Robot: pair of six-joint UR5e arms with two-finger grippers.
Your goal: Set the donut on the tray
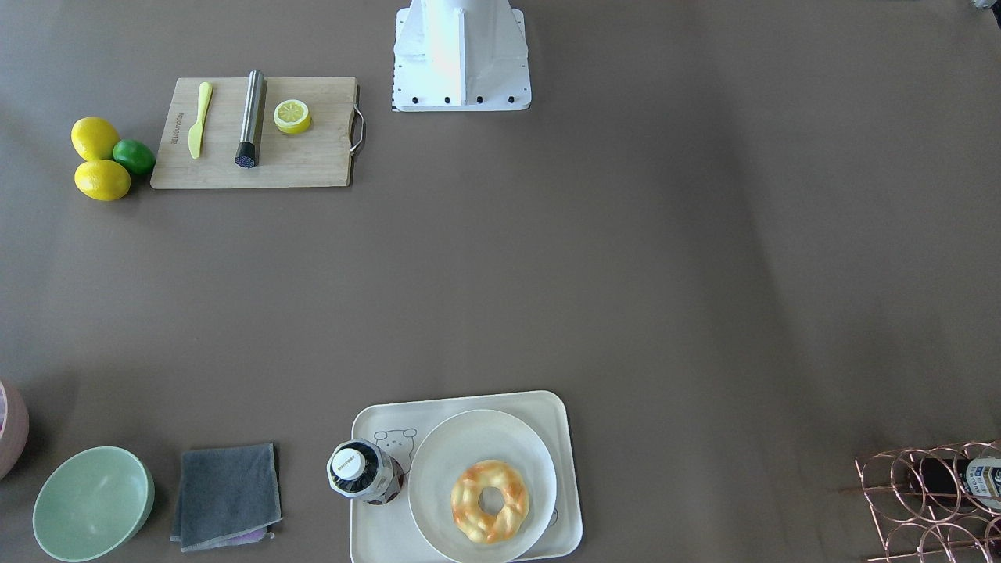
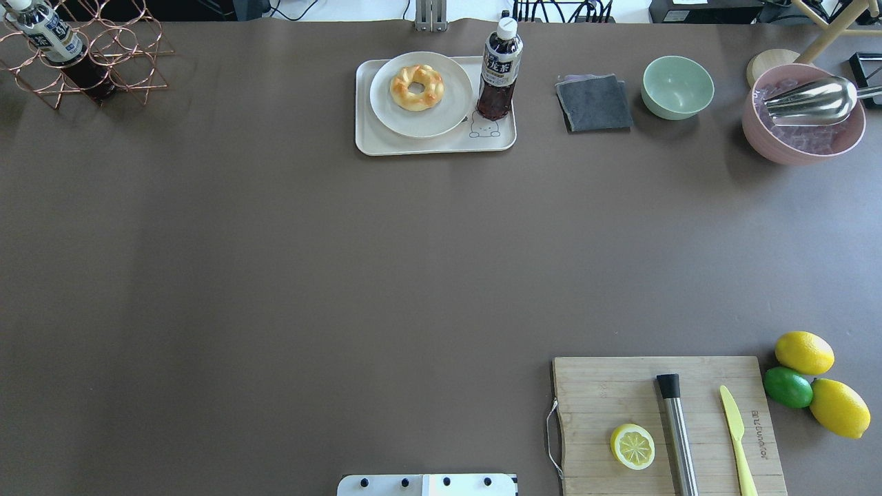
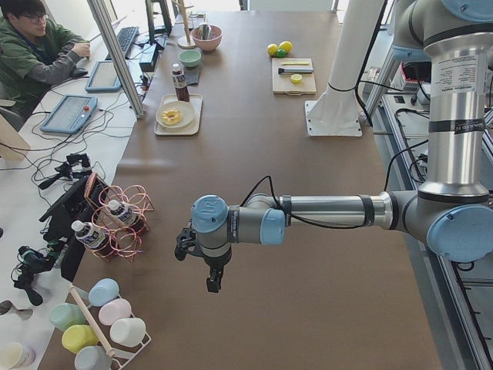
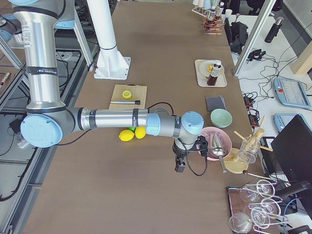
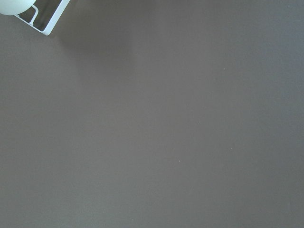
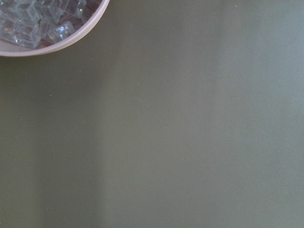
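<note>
The donut (image 1: 490, 500), a golden braided ring with orange-brown patches, lies on a round white plate (image 1: 469, 438). The plate sits on the cream tray (image 1: 547, 403) at the table's far middle. It also shows in the overhead view: donut (image 2: 416, 87), tray (image 2: 427, 146). My left gripper (image 3: 212, 281) hangs above the bare table near the table's left end, far from the tray. My right gripper (image 4: 179, 167) hangs near the pink bowl at the right end. Both show only in the side views, so I cannot tell if they are open or shut.
A dark drink bottle (image 2: 497, 72) stands on the tray beside the plate. A grey cloth (image 2: 594, 103), green bowl (image 2: 677, 86) and pink ice bowl (image 2: 803, 120) lie to its right. A copper bottle rack (image 2: 83, 55) is far left. A cutting board (image 2: 668, 424) with half lemon is near right.
</note>
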